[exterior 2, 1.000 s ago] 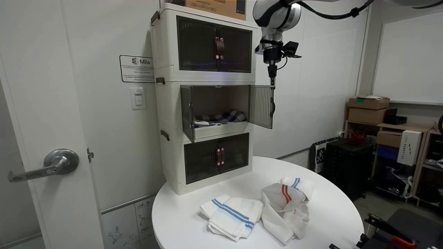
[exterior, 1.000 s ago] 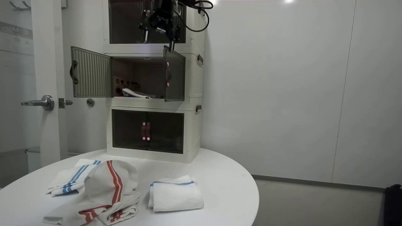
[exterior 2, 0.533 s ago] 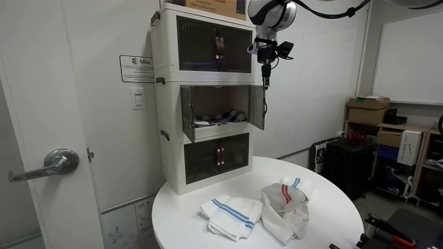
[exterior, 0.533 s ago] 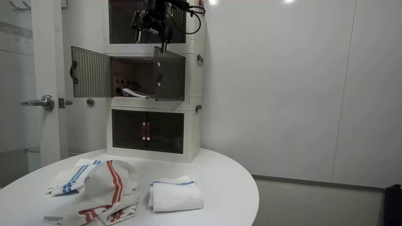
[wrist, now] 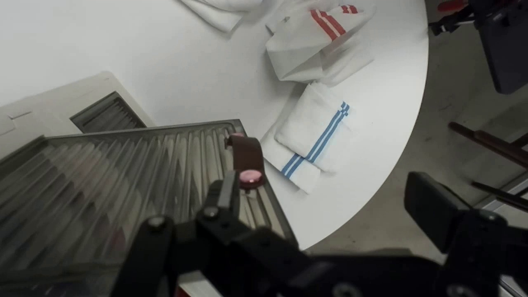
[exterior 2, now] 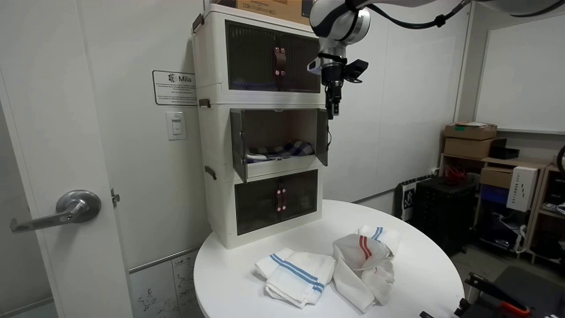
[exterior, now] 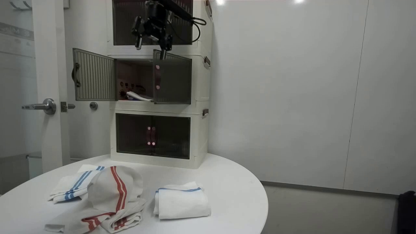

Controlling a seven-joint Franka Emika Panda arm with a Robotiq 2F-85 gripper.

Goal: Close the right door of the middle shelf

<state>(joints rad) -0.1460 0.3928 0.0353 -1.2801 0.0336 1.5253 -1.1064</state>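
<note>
The right door [exterior: 174,79] of the middle shelf [exterior: 133,104] stands partly open, its free edge swung out. It is seen nearly edge-on in an exterior view [exterior 2: 323,141], and its ribbed pane and brown handle fill the left of the wrist view [wrist: 156,173]. My gripper [exterior: 151,52] is open and empty at the door's upper free edge; it also shows in an exterior view [exterior 2: 332,112]. In the wrist view my gripper [wrist: 326,198] has one finger over the pane beside the handle's rivet and the other well outside the door. I cannot tell whether the finger touches.
The matching left door [exterior: 96,76] stands wide open. A checked cloth [exterior 2: 300,149] lies inside the shelf. Closed tiers sit above [exterior 2: 273,57] and below [exterior 2: 276,201]. Folded towels [exterior 2: 300,276] and a crumpled red-striped towel [exterior 2: 364,265] lie on the round white table [exterior 2: 225,282].
My gripper has moved left in both exterior views and slightly down. The right door has swung inward with it, covering more of the opening. The left door looks almost unmoved.
</note>
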